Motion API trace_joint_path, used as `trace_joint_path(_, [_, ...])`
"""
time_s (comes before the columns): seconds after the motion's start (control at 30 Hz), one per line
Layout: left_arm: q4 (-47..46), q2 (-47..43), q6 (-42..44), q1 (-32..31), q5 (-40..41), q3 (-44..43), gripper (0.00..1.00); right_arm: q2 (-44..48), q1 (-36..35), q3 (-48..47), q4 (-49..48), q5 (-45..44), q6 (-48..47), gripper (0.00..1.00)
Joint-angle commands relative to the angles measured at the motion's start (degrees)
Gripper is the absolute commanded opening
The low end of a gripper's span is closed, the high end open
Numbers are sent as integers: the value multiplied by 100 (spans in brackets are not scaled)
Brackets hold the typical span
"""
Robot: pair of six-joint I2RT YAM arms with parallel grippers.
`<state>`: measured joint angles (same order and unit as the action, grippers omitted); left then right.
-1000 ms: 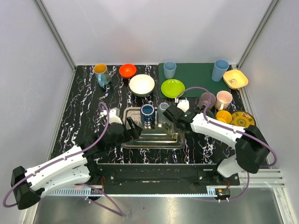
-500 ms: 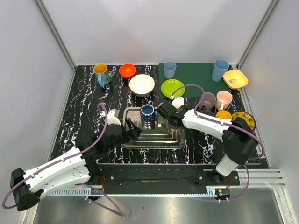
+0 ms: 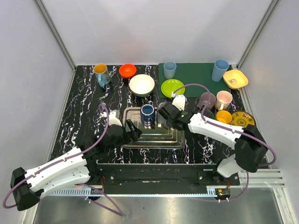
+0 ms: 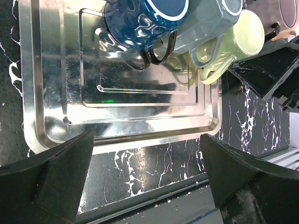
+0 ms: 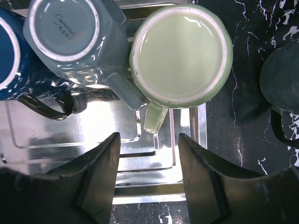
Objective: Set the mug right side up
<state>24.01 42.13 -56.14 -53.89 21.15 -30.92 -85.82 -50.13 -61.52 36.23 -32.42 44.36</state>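
Three mugs crowd the far side of the steel tray [image 4: 28, 93]: a dark blue mug [image 3: 147, 112], a grey-blue mug [image 5: 70, 37] and, at the right edge, the pale green mug [image 5: 181, 53]. The green one stands bottom up (flat base to the wrist camera). The right gripper [image 5: 148, 137] hangs above its handle, released, fingers apart and touching nothing. The left gripper [image 4: 145, 137] gapes wide over the tray's near edge.
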Motion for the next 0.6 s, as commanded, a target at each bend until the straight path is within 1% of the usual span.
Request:
trace_joint_path(0.0, [-484,190,33,19,91,77,99,-137,-58,-124,-10,-291,187,57])
trace_joint_path(0.1, [-713,602,164,27,336,-28,98,82,-137,8,-63,-229,257,57])
trace_joint_path(0.17, [-626,1031,147,28,495,-186,97,293,-181,43,-107,-125,179,56])
trace_joint_path(0.2, [-547,1173,95,36,626,-395,95,355,-181,61,-351,7,48,56])
trace_joint_path(0.23, [-433,1279,16,36,706,-502,95,469,-216,157,-632,443,-162,54])
trace_joint_path(0.27, [-241,1419,-150,36,759,-581,95,496,-251,175,-809,656,-460,53])
trace_joint_path(0.3, [-187,1430,-221,36,846,-643,95,505,-313,184,-1228,893,-681,53])
trace_joint_path(0.33, [-151,1430,-352,36,873,-635,95,418,-383,158,-1380,1200,-874,53])
trace_joint_path(0.4, [-98,1237,-380,36,848,-522,95,216,-620,-61,-1539,1387,-1367,55])
trace_joint_path(0.43, [-81,1158,-371,36,830,-477,96,-90,-673,-184,-1514,1449,-1490,56])
trace_joint_path(0.57, [208,527,-424,36,768,-249,96,-812,-726,-633,-1434,1441,-2044,61])
